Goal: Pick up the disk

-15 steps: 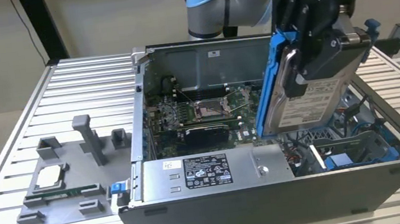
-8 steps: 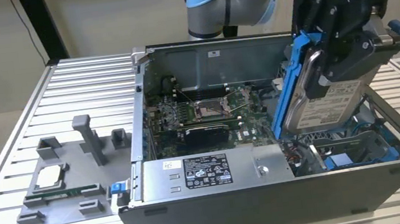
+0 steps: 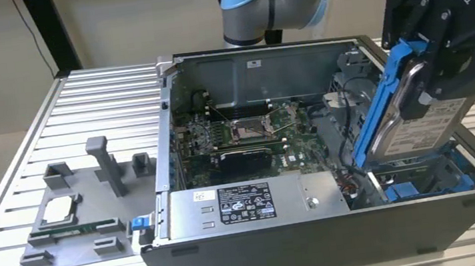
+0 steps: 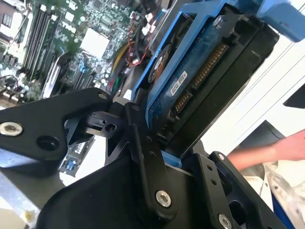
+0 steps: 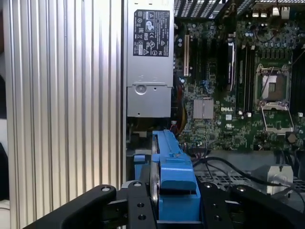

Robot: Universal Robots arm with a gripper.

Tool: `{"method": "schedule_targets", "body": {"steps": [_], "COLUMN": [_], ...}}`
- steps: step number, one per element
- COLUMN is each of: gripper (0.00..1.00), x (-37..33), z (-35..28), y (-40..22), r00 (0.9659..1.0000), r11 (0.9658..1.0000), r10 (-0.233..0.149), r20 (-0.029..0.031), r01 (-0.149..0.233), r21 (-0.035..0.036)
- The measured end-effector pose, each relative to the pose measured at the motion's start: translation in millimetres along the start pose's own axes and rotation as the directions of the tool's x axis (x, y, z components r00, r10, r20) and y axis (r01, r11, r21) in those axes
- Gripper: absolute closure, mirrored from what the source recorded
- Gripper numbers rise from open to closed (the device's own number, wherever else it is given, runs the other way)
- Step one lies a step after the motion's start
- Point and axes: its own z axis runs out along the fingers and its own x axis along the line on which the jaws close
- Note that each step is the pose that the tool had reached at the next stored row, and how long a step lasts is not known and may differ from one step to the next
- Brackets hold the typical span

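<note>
Ribbed metal table (image 3: 81, 97) carrying an open computer case (image 3: 322, 244), side panel off, motherboard (image 3: 247, 138) showing inside. Grey power-supply box (image 3: 255, 201) sitting along the case's near wall in the exterior view. Grey fixture tray (image 3: 77, 218) lying on the table at the exterior view's left, just beside the case.

Arm reaching in from above at the exterior view's right. Gripper (image 3: 446, 76) clamping the disk (image 3: 425, 128), fingers (image 4: 143, 157) closing on both of its faces. Disk hanging tilted, its upper part above the case rim, its lower end over the blue drive bay (image 3: 422, 182); blue bracket (image 3: 378, 103) running along its edge.

A person's arm (image 4: 281, 148) showing in the second wrist view.
</note>
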Motion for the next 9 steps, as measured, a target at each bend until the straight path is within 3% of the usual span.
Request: {"method": "schedule_targets", "body": {"steps": [9], "gripper": [1.00], "x": [3.2], "z": [3.0], "y": [-30.0], "r00": [1.0000], "r11": [1.0000], "r10": [0.001], "r20": [0.0003], "r01": [-0.001], "r21": [0.0000]}}
